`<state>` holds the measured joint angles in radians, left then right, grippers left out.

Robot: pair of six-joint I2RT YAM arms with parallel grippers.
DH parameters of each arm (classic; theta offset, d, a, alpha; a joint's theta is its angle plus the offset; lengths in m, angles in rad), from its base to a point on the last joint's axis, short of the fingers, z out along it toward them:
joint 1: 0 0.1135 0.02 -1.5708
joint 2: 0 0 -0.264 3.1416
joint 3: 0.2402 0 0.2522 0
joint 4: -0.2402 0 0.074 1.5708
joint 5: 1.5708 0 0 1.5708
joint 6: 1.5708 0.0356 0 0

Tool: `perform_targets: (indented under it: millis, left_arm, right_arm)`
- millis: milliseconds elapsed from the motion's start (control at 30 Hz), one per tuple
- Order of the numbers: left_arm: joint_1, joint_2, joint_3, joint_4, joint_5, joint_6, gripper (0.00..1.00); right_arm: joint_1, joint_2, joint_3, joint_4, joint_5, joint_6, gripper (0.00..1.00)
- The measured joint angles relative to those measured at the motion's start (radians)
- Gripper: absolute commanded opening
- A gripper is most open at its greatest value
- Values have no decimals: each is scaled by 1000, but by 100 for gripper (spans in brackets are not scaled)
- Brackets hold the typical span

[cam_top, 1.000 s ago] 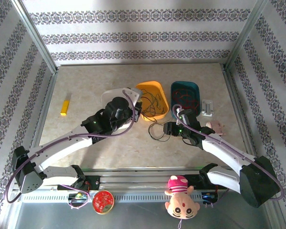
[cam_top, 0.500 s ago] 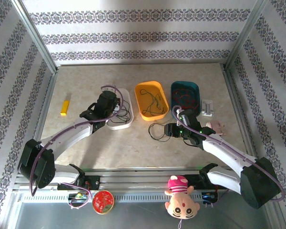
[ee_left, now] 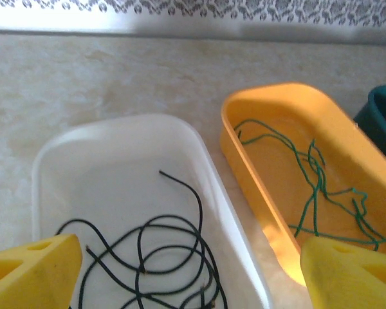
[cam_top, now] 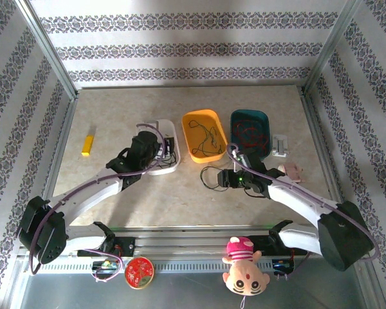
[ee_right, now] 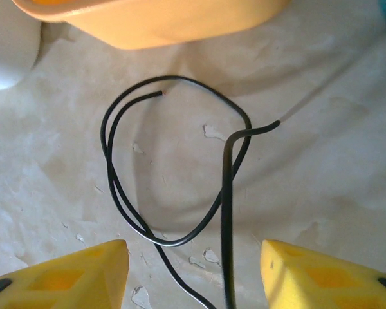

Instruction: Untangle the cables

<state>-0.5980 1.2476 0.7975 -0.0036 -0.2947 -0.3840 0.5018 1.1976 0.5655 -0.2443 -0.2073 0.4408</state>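
Observation:
In the left wrist view a black cable (ee_left: pixel 156 256) lies coiled loose in the white tray (ee_left: pixel 116 138). My left gripper (ee_left: pixel 190 283) hangs open above it, its yellow fingertips (ee_left: pixel 32 273) wide apart and touching nothing. A green cable (ee_left: pixel 315 187) lies in the orange bin (ee_left: pixel 270 103). In the top view the left gripper (cam_top: pixel 159 153) is over the white tray (cam_top: pixel 170 168). Another black cable (ee_right: pixel 174 167) loops on the table, with one strand rising between the open fingers of my right gripper (ee_right: pixel 193 283). Red cables (cam_top: pixel 248 136) sit in the teal bin (cam_top: pixel 265 122).
The three bins stand side by side mid-table, the orange bin (cam_top: pixel 196 116) in the middle. A yellow block (cam_top: pixel 87 145) lies far left. A small white object (cam_top: pixel 280 147) and a pink item (cam_top: pixel 292 170) are by the right arm. A plush toy (cam_top: pixel 244 265) and red disc (cam_top: pixel 139 271) sit at the near edge.
My left gripper has swung left from the orange bin to the white tray and opened, leaving the black cable in the tray. The right gripper has edged slightly toward the near edge.

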Motion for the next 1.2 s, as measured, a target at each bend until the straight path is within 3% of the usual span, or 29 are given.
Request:
perform_targets:
  millis: [233, 433, 700, 900, 1000, 1133, 1167, 1200]
  left_arm:
    - [-31, -4, -48, 2, -33, -47, 88]
    - [-31, -20, -48, 5, -57, -48, 88]
    - [-31, -78, -53, 3, -139, -70, 88]
    - [-31, -129, -74, -38, -271, -136, 88]
    - [-31, -146, -74, -87, -339, -175, 88]
    - [-31, -177, -74, -159, -407, -208, 88]
    - [-31, -183, -74, -177, -421, -211, 88]
    - [-31, -188, -74, -193, -430, -214, 88]
  right_arm:
    - [0, 161, 42, 50, 0, 5, 46]
    - [14, 302, 120, 66, 12, 8, 0]
    - [59, 204, 142, -3, 55, 14, 0]
    - [124, 120, 320, -55, 57, -3, 0]
    - [130, 193, 468, -56, 32, -13, 0]
    - [139, 424, 730, -55, -26, -33, 0]
    - [144, 499, 805, -58, -43, -35, 7]
    - [149, 557, 863, -61, -53, -35, 24]
